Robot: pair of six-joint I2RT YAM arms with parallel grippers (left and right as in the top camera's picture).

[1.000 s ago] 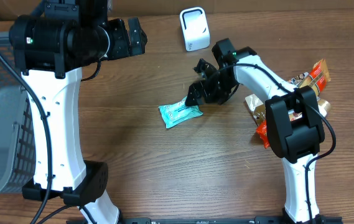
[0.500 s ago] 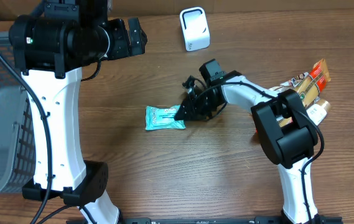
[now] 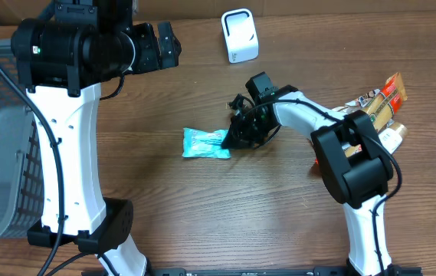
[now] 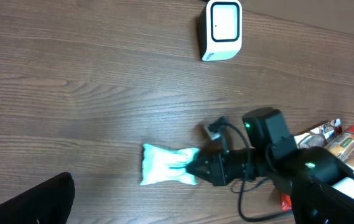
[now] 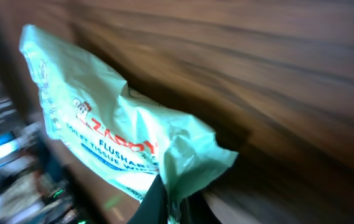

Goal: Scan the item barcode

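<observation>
R claw (image 3: 231, 139) clenched on pack (image 3: 202, 143) edge, so grasp step. L claw (image 3: 168, 46) released, idle. Next: lift, turn barcode twd scanner (image 3: 239, 37).

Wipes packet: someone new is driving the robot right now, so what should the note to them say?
Left end effector: open, holding nothing, raised over the far left of the table.
Right end effector: shut on the right end of the teal packet, mid-table.
White scanner: at the far edge, beyond the packet.
Done: packet gripped.
Left to do: carry it to the scanner and show its barcode, which no view shows.
</observation>
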